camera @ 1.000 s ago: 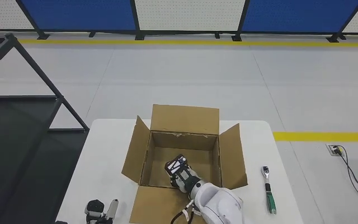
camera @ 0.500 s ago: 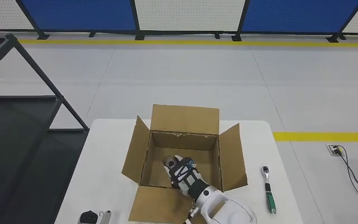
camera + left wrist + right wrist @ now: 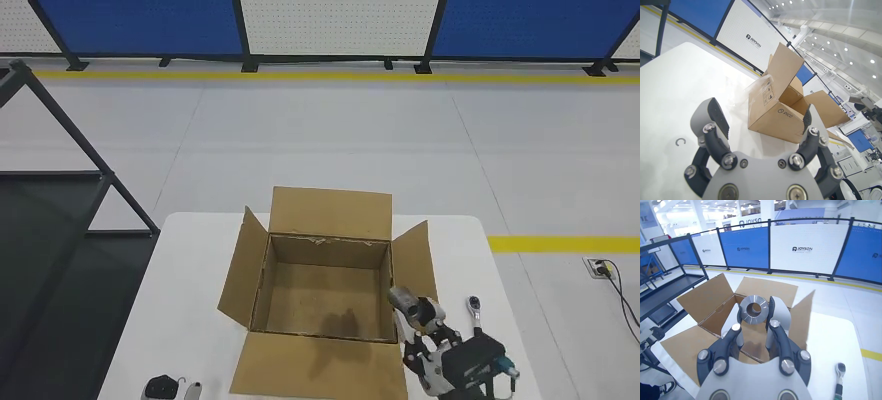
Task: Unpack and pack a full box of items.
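Top view had one cardboard box [image 3: 330, 212] on the white surface [image 3: 190, 300], all four flaps folded out. The right gripper [image 3: 408, 300] was at the near end of the right-hand flap, between the box opening and a ratchet wrench [image 3: 475, 312] lying just beside it on the surface. From up there the thing in the fingers read as a small grey lump.

The right wrist view made it plain. It was a short metal ring [image 3: 753, 319] with a round bore, its flat face turned toward the camera. It sat squarely between the two tips of the right gripper [image 3: 755, 310], whose fingers [image 3: 771, 306] were closed against its sides. The box [image 3: 768, 289] lay beyond and below it, and the ratchet wrench [image 3: 839, 376] lay off to the side on the surface, touching nothing.

The left wrist view looked at the box [image 3: 770, 121] from low down on its other side, with clear plastic film [image 3: 757, 89] clinging to the wall. The left gripper [image 3: 762, 113] was well short of it, fingers [image 3: 717, 113] spread wide and holding nothing.

I counted one box, one ring and one wrench.
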You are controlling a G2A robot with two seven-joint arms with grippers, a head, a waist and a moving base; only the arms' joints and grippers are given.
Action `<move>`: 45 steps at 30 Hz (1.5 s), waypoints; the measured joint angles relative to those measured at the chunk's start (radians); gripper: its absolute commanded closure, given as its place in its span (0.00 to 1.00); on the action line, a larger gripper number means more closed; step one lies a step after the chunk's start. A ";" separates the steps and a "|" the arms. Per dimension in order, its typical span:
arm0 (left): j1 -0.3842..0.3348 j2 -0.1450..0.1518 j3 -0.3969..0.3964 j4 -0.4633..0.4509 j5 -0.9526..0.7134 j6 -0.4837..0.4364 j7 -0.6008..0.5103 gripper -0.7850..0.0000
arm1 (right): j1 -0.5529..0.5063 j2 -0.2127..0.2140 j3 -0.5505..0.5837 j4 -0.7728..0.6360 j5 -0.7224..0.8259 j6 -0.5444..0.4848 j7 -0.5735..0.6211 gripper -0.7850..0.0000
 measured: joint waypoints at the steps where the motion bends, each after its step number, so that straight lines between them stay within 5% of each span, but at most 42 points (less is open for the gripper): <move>1: 0.007 0.000 -0.003 -0.009 -0.001 -0.009 -0.001 0.00 | -0.023 0.001 0.027 0.001 0.026 0.001 -0.024 1.00; 10: 0.074 0.004 -0.073 -0.108 -0.071 -0.063 -0.043 0.00 | -0.223 0.007 0.267 0.002 0.286 -0.050 -0.177 1.00; 15: 0.084 0.003 -0.078 -0.140 -0.087 -0.068 -0.053 0.00 | -0.258 0.013 0.337 0.041 0.350 -0.104 -0.121 1.00; 19: 0.091 0.001 -0.081 -0.165 -0.103 -0.065 -0.053 0.00 | -0.184 0.022 0.336 0.102 0.344 -0.129 0.038 1.00; 29: 0.111 -0.003 -0.092 -0.182 -0.140 -0.076 -0.057 0.00 | 0.179 0.030 0.205 0.332 0.230 0.077 0.465 1.00; 40: 0.109 -0.008 -0.095 -0.156 -0.172 -0.084 -0.043 0.00 | 0.366 0.030 0.129 0.483 0.039 0.280 0.658 1.00; 45: 0.103 -0.010 -0.095 -0.156 -0.177 -0.084 -0.053 0.00 | 0.411 0.027 0.099 0.527 0.023 0.297 0.688 1.00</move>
